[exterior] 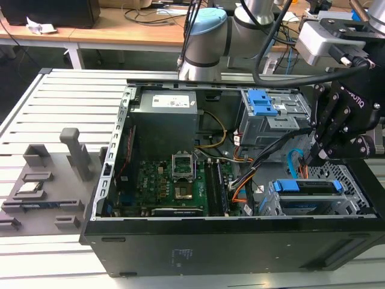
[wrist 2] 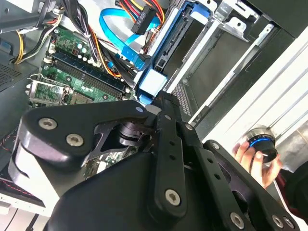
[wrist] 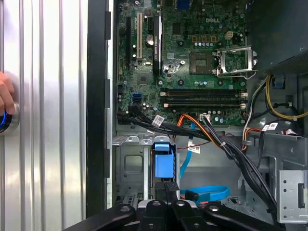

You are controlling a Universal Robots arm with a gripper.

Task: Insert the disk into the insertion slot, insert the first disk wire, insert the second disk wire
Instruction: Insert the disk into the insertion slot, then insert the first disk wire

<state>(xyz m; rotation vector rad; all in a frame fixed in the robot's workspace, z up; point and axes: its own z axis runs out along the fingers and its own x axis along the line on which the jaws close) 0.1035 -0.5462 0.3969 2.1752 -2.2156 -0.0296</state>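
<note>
The disk [exterior: 308, 188] lies in its blue caddy inside the insertion slot [exterior: 352, 180], a silver perforated cage at the case's corner on the exterior view's right. My gripper [exterior: 310, 158] hangs just above the disk's inner end, fingers shut together with nothing visible between them. In both wrist views the fingertips [wrist: 168, 186] sit right by the caddy's light blue tab [wrist: 162, 164] [wrist 2: 153, 82]. A flat blue disk wire [wrist: 207, 192] [wrist 2: 120, 41] loops loose beside the cage. A connector on red, yellow and black wires [wrist 2: 144, 17] hangs close by.
A taller grey bay with blue latches [exterior: 271, 111] stands behind the cage. A black and orange cable bundle [wrist: 202, 132] runs across the motherboard [wrist: 192, 62]. A person's hand [wrist 2: 250, 154] rests on a blue-lit round knob outside the case. A grey parts fixture [exterior: 48, 174] lies on the exterior view's left.
</note>
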